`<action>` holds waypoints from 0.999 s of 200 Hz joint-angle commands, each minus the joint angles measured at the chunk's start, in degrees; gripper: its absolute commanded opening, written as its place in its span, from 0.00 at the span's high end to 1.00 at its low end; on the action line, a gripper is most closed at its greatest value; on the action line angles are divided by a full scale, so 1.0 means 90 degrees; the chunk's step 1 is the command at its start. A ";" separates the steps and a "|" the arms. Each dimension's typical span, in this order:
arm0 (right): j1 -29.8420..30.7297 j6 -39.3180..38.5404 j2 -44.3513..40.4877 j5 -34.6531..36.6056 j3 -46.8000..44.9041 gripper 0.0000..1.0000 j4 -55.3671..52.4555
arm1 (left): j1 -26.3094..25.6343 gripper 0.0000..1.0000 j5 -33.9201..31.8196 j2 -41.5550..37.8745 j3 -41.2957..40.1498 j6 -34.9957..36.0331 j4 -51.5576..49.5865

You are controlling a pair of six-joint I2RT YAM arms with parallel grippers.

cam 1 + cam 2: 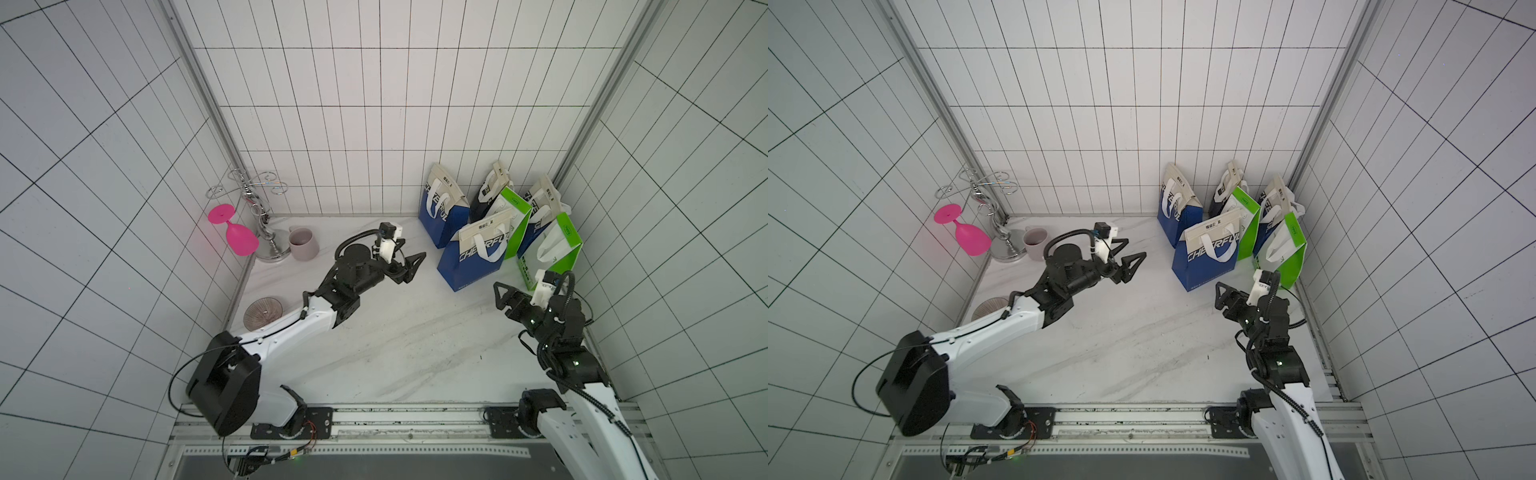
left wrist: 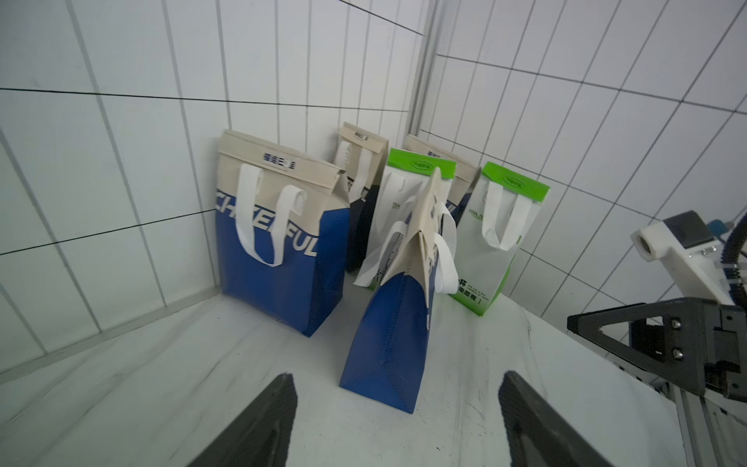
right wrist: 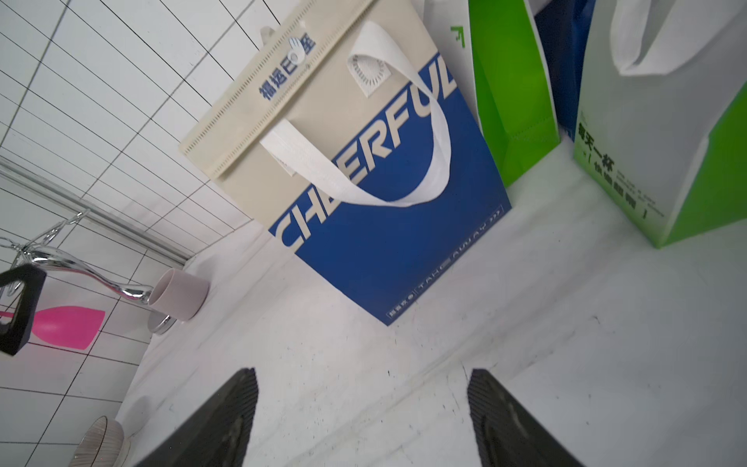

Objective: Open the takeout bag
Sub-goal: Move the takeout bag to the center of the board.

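The blue-and-beige CHEERFUL takeout bag [image 1: 471, 262] stands upright on the white marble bench [image 1: 395, 332]. It is the foremost of the other bags [image 1: 441, 216] clustered in the far right corner, and its top flap is folded shut. The left gripper [image 2: 398, 378] and right gripper [image 3: 362, 372] hover near it without touching, jaws spread and empty.

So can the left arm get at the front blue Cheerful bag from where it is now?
Probably yes: the left gripper is open and faces the front blue CHEERFUL bag, with only bare tabletop between them.
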 commanded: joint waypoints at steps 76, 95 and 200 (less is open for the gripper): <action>0.0100 -0.0267 -0.0672 -0.0316 0.0502 0.15 -0.1721 | -0.0368 0.02 0.0992 0.3116 0.3727 0.1364 -0.1780; 0.0103 -0.0311 -0.0718 -0.0377 0.0434 0.15 -0.1799 | -0.0365 0.03 0.1152 0.3632 0.4540 0.1481 -0.2273; 0.0107 -0.0375 -0.0832 -0.0374 0.0296 0.14 -0.1826 | -0.0386 0.36 0.1407 0.4535 0.5548 0.1587 -0.2766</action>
